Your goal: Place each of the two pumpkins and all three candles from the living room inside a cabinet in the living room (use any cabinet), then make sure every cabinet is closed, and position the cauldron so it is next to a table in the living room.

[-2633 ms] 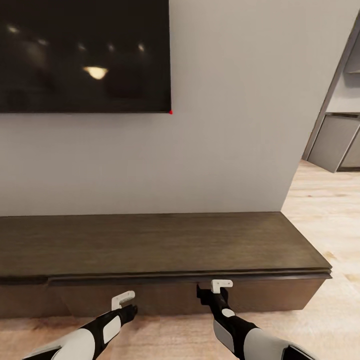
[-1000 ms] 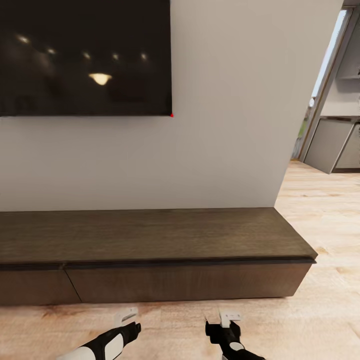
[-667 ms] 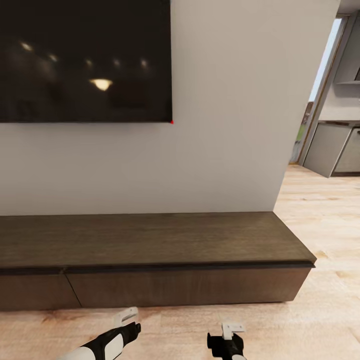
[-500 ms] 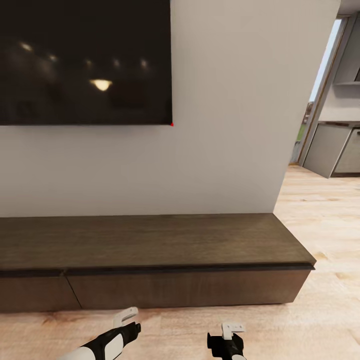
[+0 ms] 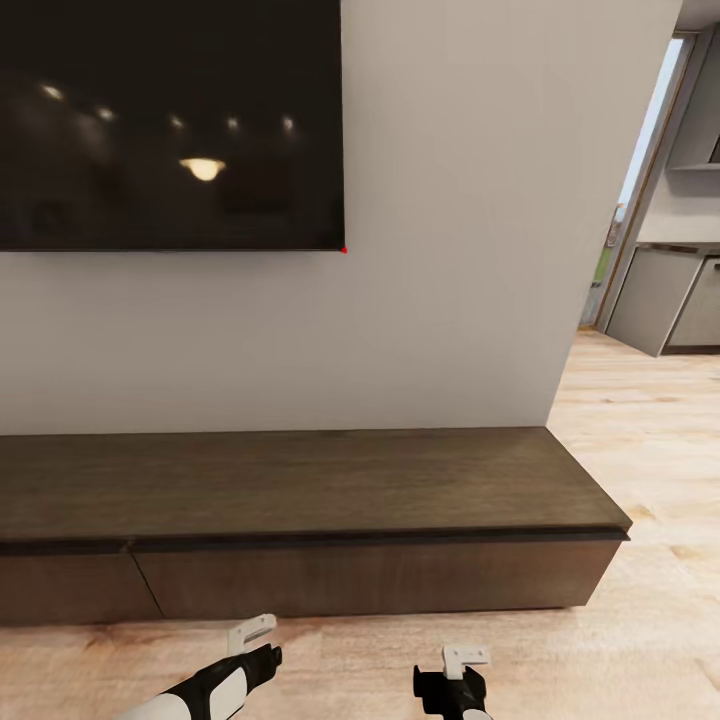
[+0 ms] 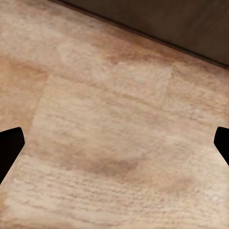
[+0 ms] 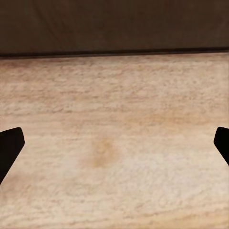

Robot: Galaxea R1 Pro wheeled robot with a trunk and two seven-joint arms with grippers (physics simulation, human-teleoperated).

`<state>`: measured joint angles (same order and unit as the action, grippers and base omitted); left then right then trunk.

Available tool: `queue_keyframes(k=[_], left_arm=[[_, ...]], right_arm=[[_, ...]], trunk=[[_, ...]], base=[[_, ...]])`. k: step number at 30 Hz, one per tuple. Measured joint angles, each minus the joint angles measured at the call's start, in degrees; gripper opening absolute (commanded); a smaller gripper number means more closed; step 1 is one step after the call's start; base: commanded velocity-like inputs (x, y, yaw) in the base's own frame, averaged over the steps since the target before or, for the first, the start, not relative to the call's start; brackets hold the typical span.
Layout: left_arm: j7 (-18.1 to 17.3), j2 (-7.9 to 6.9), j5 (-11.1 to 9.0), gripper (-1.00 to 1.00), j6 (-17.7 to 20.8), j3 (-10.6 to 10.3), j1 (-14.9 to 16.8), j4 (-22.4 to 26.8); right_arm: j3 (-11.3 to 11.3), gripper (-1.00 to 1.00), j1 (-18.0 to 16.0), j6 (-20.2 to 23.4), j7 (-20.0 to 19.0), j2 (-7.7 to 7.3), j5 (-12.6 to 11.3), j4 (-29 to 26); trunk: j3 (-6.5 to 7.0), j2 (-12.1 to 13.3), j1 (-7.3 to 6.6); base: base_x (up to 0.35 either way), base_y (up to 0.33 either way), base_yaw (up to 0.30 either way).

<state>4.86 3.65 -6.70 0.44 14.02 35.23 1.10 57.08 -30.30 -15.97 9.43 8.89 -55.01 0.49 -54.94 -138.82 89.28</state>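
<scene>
The long low dark-brown cabinet (image 5: 300, 490) runs along the wall, and its drawer fronts (image 5: 370, 578) sit flush and closed. My left gripper (image 5: 250, 632) and right gripper (image 5: 466, 657) hang low over the wooden floor, a short way in front of the cabinet. Both are open with nothing between the fingers. In the left wrist view a dark fingertip (image 6: 9, 145) stands far from its twin, over bare floor with the cabinet's base (image 6: 167, 24) beyond. The right wrist view has the cabinet front (image 7: 114, 24) ahead. The pumpkins, candles, cauldron and table are out of view.
A large black TV screen (image 5: 170, 120) hangs on the grey wall above the cabinet. The wall ends at the right, where light wood floor (image 5: 650, 440) leads to a doorway with grey kitchen units (image 5: 665, 300).
The view has pulled back from the cabinet. Both grippers, earlier up at the drawer front, now hang over the floor short of it. Nothing has moved in the last half second.
</scene>
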Motion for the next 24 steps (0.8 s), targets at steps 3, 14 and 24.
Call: queue_keyframes(k=[3, 14, 24], left_arm=[[0.0, 0.0, 0.0, 1.0, 0.0, 0.0, 0.0, 0.0], [0.0, 0.1, 0.0, 1.0, 0.0, 0.0, 0.0, 0.0], [0.0, 0.03, 0.0, 1.0, -0.1, 0.0, 0.0, 0.0]], right_arm=[[0.1, 1.0, 0.0, -0.1, 0.0, 0.03, 0.0, -0.2], [0.2, 1.0, 0.0, -0.1, -0.2, 0.13, 0.1, -0.4], [0.2, 1.0, 0.0, -0.1, -0.4, 0.21, 0.1, -0.4]], trunk=[[0.0, 0.0, 0.0], [0.0, 0.0, 0.03], [0.0, 0.0, 0.01]], base=[[-0.027, 0.0, 0.0], [-0.269, 0.0, 0.0], [-0.201, 0.0, 0.0]])
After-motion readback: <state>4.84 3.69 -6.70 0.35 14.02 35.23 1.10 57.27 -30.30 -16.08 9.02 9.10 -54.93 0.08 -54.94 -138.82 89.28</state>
